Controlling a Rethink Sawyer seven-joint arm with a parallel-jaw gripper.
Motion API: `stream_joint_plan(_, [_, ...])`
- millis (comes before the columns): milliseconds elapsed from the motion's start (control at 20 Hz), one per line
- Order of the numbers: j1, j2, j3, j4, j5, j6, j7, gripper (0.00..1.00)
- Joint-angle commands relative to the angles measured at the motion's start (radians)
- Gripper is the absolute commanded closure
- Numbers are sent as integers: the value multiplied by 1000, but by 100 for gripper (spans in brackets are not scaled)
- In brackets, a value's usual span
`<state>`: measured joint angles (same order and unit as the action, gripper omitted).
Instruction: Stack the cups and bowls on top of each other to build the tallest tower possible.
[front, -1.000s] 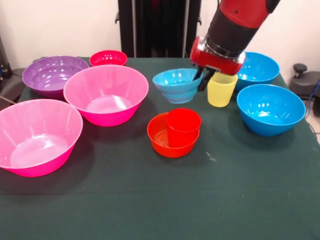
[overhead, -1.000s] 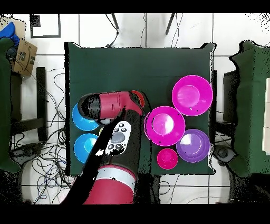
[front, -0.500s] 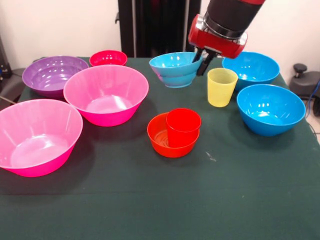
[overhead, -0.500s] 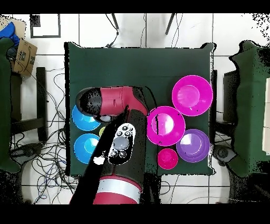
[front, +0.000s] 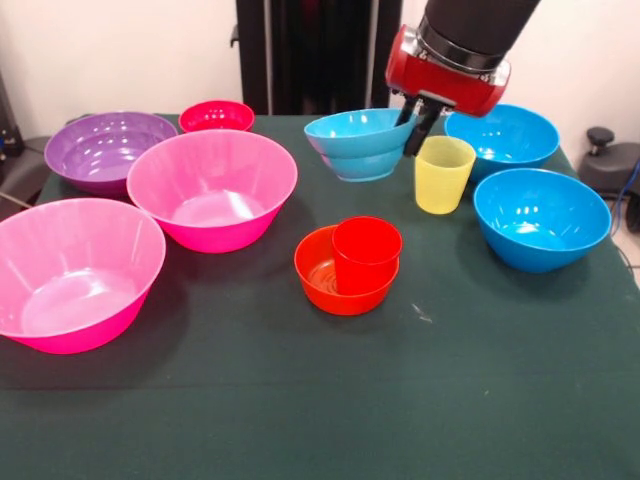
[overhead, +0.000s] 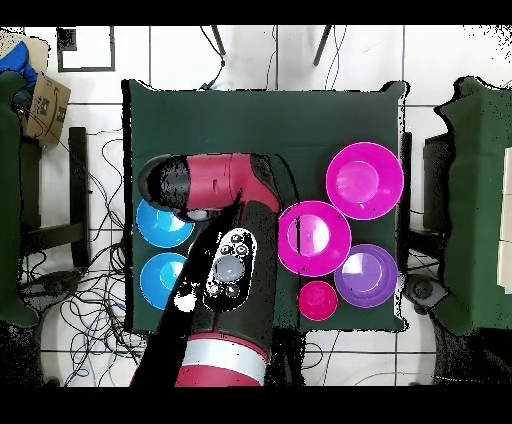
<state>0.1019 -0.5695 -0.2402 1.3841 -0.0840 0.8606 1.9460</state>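
Note:
In the front view my gripper (front: 413, 127) is shut on the right rim of the small light-blue bowl (front: 352, 148) and holds it tilted, a little above the table. The yellow cup (front: 443, 174) stands upright just right of the gripper, apart from it. The red cup (front: 366, 254) stands inside the small orange bowl (front: 325, 277) at the table's middle, below and in front of the held bowl. In the overhead view the arm (overhead: 225, 260) hides the gripper, the held bowl and both cups.
Two large blue bowls (front: 514, 134) (front: 541, 217) stand at the right, but at the left in the overhead view (overhead: 158, 226) (overhead: 160, 280). Two pink bowls (front: 212, 187) (front: 75, 270), a purple bowl (front: 104, 148) and a small red bowl (front: 216, 115) stand at the left.
The gripper kept its hold on the light-blue bowl's rim and lifted it off the table, up and back. In the last half second it shifted slightly to the right.

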Motion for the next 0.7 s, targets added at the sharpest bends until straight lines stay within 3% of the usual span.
stream_joint_plan(50, [11,55,99,-6,29,-68,140,100])
stream_joint_plan(700, [26,85,69,20,11,-144,150,100])
